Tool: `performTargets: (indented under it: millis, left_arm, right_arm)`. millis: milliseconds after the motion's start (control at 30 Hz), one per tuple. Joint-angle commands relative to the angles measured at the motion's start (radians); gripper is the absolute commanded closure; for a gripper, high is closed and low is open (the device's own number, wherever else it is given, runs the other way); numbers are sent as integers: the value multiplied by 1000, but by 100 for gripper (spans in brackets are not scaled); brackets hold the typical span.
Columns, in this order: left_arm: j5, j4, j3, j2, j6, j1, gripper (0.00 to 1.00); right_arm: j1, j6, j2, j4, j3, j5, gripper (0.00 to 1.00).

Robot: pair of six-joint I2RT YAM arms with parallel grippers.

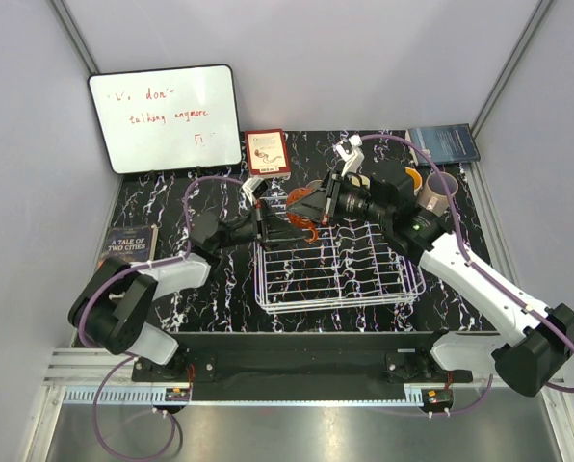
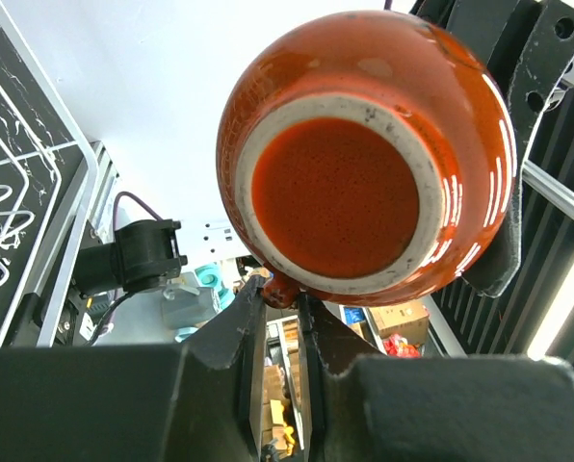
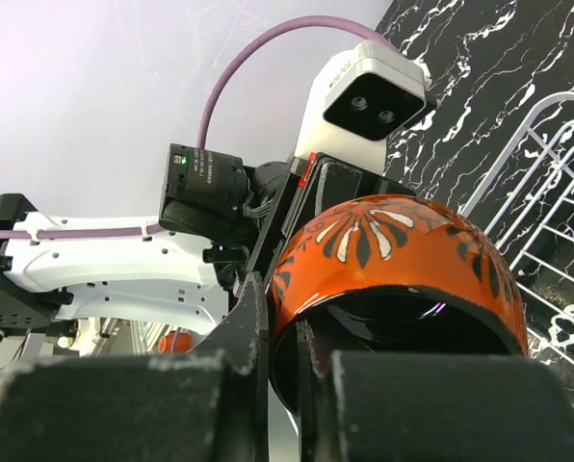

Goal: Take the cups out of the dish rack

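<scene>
The squat reddish-brown mug (image 1: 302, 207) hangs in the air over the far left corner of the white wire dish rack (image 1: 337, 289), held from both sides. My left gripper (image 1: 271, 219) is shut on its handle; in the left wrist view the handle sits pinched at the fingertips (image 2: 282, 294) and the mug (image 2: 354, 164) shows its underside. My right gripper (image 1: 323, 207) is shut on the mug's rim; in the right wrist view its gripper (image 3: 282, 313) clamps the wall of the mug (image 3: 393, 250). A pinkish-beige cup (image 1: 439, 192) stands on the table right of the rack. The other cups are partly hidden.
A whiteboard (image 1: 167, 117) leans at the back left. A red card (image 1: 268, 152) and a blue book (image 1: 443, 144) lie at the back. A book (image 1: 128, 245) lies at the left edge. The rack's wires show in the right wrist view (image 3: 557, 192).
</scene>
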State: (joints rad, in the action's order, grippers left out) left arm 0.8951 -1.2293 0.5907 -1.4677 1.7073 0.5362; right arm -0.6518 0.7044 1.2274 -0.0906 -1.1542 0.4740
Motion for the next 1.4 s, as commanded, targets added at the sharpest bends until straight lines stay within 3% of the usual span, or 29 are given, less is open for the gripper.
performTargets:
  millis: [0, 100, 133, 200, 267, 300, 333, 367, 400, 633, 700, 733, 833, 867, 967, 1067, 1233, 1367]
  left_arm:
    - [45, -437, 54, -9, -8, 2, 100]
    - [44, -437, 67, -37, -3, -2, 98]
    - [47, -437, 80, -57, 3, -2, 93]
    - [53, -437, 95, -78, 18, -4, 72]
    - [54, -437, 119, -100, 20, -4, 65]
    - [56, -437, 127, -106, 21, -4, 38]
    - [56, -437, 138, -118, 23, -4, 24]
    - [57, -437, 156, -124, 28, -2, 17]
    - [57, -437, 165, -131, 31, -4, 1]
    - [65, -435, 182, -160, 41, -28, 1]
    - [73, -331, 164, -152, -1, -57, 1]
    - [85, -252, 158, -132, -43, -67, 1]
    - [62, 267, 182, -41, -355, -87, 1]
    - [26, 668, 217, -13, -620, -81, 1]
    - [-247, 1320, 412, 52, -1090, -4, 1]
    - [-476, 1523, 498, 43, -1233, 68, 1]
    - [-824, 1655, 541, -14, -1276, 145, 1]
    - [-972, 1745, 570, -97, -1278, 171, 1]
  right_arm:
    - [12, -45, -12, 15, -27, 11, 100]
    - [12, -63, -38, -11, -16, 6, 100]
    - [12, -69, -46, -23, -13, -9, 100]
    - [14, -91, -66, -49, -15, -20, 100]
    - [14, -106, -88, -61, -16, -37, 100]
    - [12, -112, -91, -73, -19, -38, 100]
    - [12, -114, -97, -81, -25, -43, 100]
    - [12, -121, -100, -86, -27, -46, 100]
    - [12, -121, -104, -90, -27, -49, 100]
    - [14, -172, -137, -162, -64, -168, 100]
    - [14, -198, -129, -223, -94, -227, 100]
    - [12, -230, -109, -247, -137, -279, 100]
    - [14, -281, -48, -320, -229, -348, 100]
    - [12, -289, -34, -333, -251, -360, 100]
    - [12, -307, 24, -370, -320, -413, 100]
    - [12, -318, 89, -400, -384, -451, 100]
    - [14, -318, 202, -429, -486, -514, 100]
    - [24, -310, 277, -446, -548, -561, 100]
